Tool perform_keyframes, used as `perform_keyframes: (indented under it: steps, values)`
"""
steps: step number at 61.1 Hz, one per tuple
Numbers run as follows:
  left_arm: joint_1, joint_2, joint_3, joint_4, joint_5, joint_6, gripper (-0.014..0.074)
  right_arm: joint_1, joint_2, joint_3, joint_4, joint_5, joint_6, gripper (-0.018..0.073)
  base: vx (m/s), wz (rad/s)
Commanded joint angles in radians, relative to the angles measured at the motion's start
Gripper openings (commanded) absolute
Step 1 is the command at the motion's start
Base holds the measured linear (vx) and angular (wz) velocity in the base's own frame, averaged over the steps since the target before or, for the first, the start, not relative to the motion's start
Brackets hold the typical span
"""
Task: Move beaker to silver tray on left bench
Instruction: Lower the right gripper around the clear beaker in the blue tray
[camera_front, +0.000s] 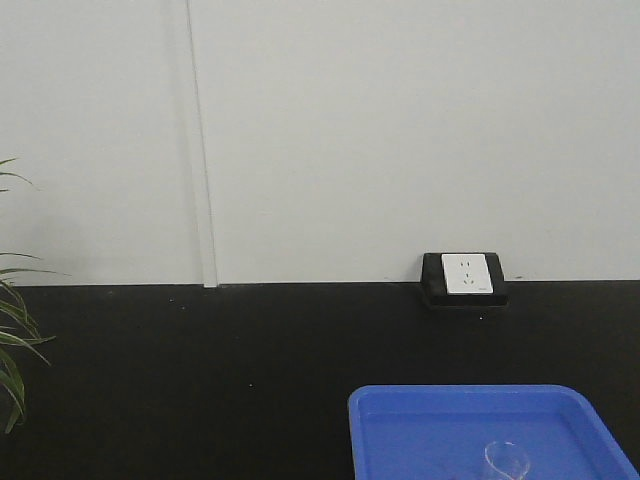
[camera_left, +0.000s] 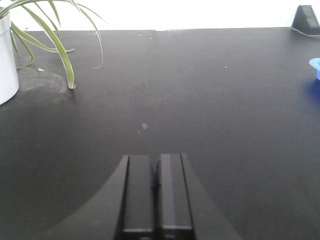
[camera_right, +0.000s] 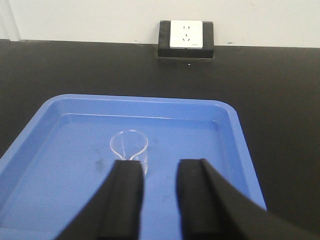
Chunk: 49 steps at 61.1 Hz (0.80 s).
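The small clear glass beaker (camera_right: 129, 145) stands upright in a bright blue plastic tray (camera_right: 70, 115); the front view shows the beaker (camera_front: 506, 461) at the bottom right. My right gripper (camera_right: 159, 165) is open above the tray, its left finger (camera_right: 127, 185) just in front of the beaker, nothing between the jaws. My left gripper (camera_left: 155, 162) is shut with nothing in it, over the bare black bench top (camera_left: 200, 100). The silver tray is out of view.
A potted plant in a white pot (camera_left: 6, 60) with long green leaves (camera_front: 12, 340) stands at the left. A black-framed wall socket (camera_front: 465, 277) sits at the back against the white wall. The blue tray's corner (camera_left: 315, 67) shows at the right of the left wrist view.
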Motion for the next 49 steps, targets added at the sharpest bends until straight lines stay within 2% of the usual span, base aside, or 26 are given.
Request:
perform_keyframes:
  steps: [1, 9, 16, 25, 37, 49]
  values:
    - [0.002, -0.006, 0.018, -0.005, -0.083, 0.0, 0.0001, -0.007, 0.053, -0.036, -0.008, -0.16, -0.005, 0.0461, 0.0, 0.0]
    - [0.002, -0.006, 0.018, -0.005, -0.083, 0.0, 0.0001, -0.007, 0.157, -0.036, -0.008, -0.254, -0.005, 0.0628, 0.0, 0.0]
    - [0.002, -0.006, 0.018, -0.005, -0.083, 0.0, 0.0001, -0.007, 0.268, -0.036, -0.011, -0.371, -0.005, 0.0694, 0.0, 0.0]
    - [0.002, -0.006, 0.018, -0.005, -0.083, 0.0, 0.0001, -0.007, 0.449, -0.036, -0.022, -0.537, -0.005, 0.0689, 0.0, 0.0]
    - [0.002, -0.006, 0.018, -0.005, -0.083, 0.0, 0.0001, -0.007, 0.717, -0.056, -0.161, -0.709, 0.0, 0.0657, 0.0, 0.0]
    - [0.002, -0.006, 0.018, -0.005, -0.083, 0.0, 0.0001, -0.007, 0.941, -0.164, -0.152, -0.787, -0.001, 0.0651, 0.0, 0.0]
